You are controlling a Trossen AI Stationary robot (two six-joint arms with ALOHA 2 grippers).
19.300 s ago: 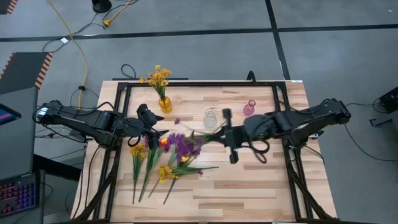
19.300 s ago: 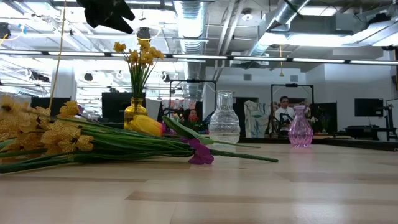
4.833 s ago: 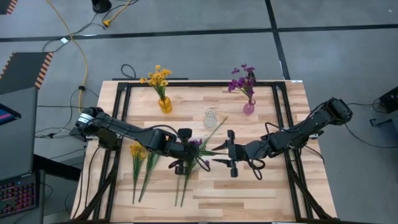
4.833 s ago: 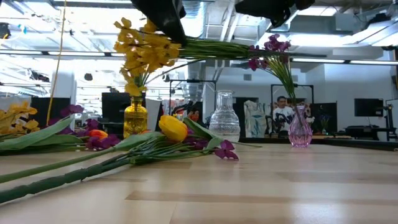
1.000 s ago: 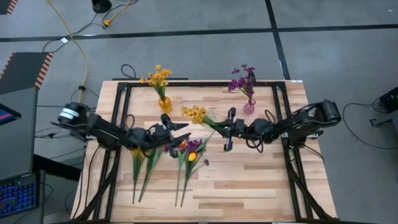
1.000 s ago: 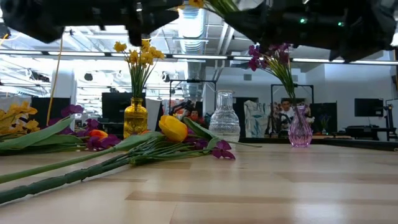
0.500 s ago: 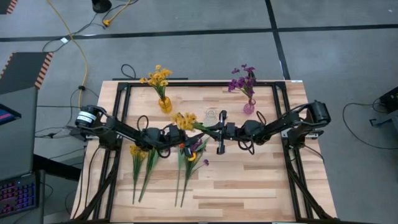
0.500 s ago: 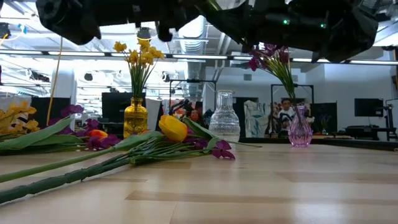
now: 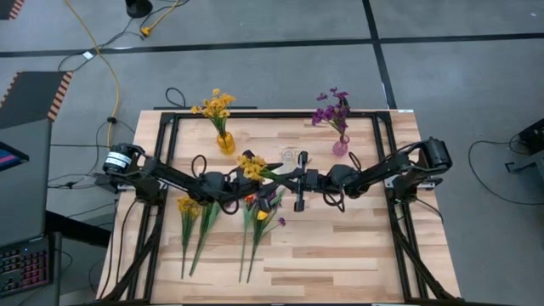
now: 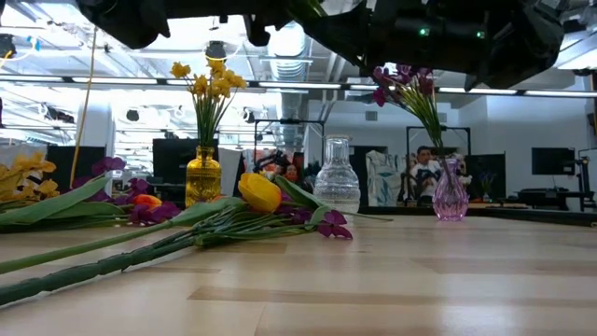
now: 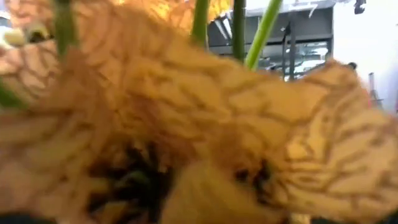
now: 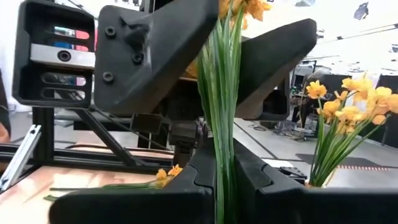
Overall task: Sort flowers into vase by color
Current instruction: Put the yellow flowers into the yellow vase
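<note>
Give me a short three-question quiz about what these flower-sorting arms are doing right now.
1. True or false: the right gripper is shut on the yellow flower stem.
2. Which vase holds no flowers: A the amber vase, B the clear vase, C the pink vase?
3. Fill in: the left gripper stands ____ around the stem.

Key: 1 true; 2 B; 3 open.
</note>
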